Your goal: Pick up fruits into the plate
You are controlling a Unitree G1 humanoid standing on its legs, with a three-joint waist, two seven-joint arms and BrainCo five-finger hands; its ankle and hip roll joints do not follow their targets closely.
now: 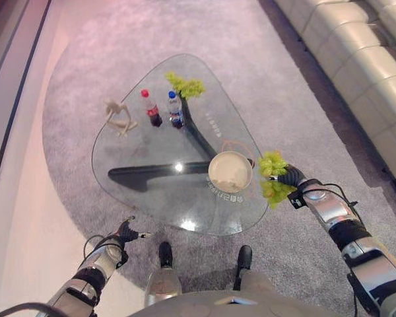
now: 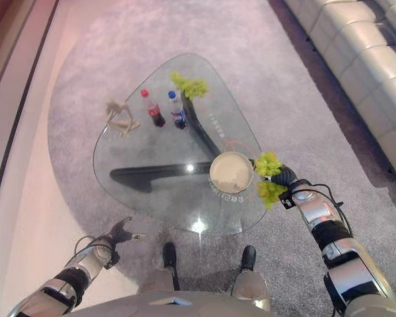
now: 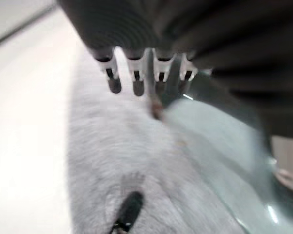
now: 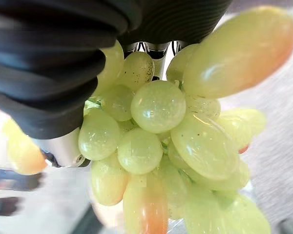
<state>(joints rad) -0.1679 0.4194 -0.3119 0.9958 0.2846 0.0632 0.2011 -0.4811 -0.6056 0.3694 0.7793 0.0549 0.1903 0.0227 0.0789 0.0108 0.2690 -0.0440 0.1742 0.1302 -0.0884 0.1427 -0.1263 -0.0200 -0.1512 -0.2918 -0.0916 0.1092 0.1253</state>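
Observation:
A bunch of green grapes [image 1: 273,176] hangs in my right hand [image 1: 292,178], just past the glass table's right edge and right of the round beige plate [image 1: 230,172]. Up close in the right wrist view, the grapes [image 4: 156,131] hang against the palm, and the right hand [image 4: 49,63] is curled round their top. The plate stands bare near the table's near right corner. A second green bunch [image 1: 186,85] lies at the table's far end. My left hand [image 1: 126,232] hovers high over the carpet off the table's near left edge, with its fingers [image 3: 136,78] relaxed and holding nothing.
The glass table [image 1: 152,145] has a dark base underneath. On it stand a red-capped cola bottle [image 1: 151,109], a blue-capped bottle [image 1: 175,110] and a pale wooden figure [image 1: 119,117]. A cream sofa [image 1: 363,66] runs along the right side, with grey carpet around the table.

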